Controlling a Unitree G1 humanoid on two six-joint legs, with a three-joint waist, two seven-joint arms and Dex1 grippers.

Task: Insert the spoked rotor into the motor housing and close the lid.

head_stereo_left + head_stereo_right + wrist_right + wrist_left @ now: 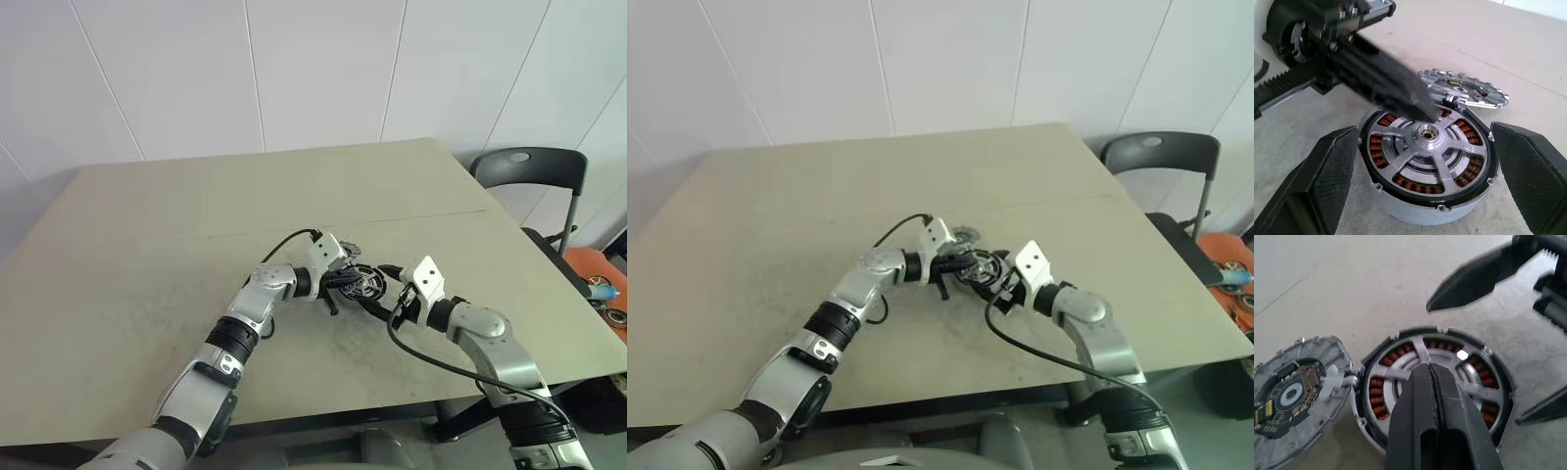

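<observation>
1. You have the beige flat desk [147,255] carrying everything; the work sits between your two end effectors, near its middle.
2. The round silver-rimmed motor housing with copper-brown windings [1425,205] stands between the spread fingers of your right end effector [1425,161], which flank it wide apart on either side without visibly touching it.
3. The silver-white spoked rotor [1426,147] already lies down inside the housing, so the insertion step looks nearly or fully done.
4. Your left end effector [1432,377] has its fingers pressed together, empty, tips moving quickly over the rotor near the hub.
5. The grey slotted metal lid [1298,382] lies flat just beside the housing, next to the left end effector.
6. Next, lift the left end effector clear, open it, and take the lid by its rim to set squarely on the housing.
</observation>
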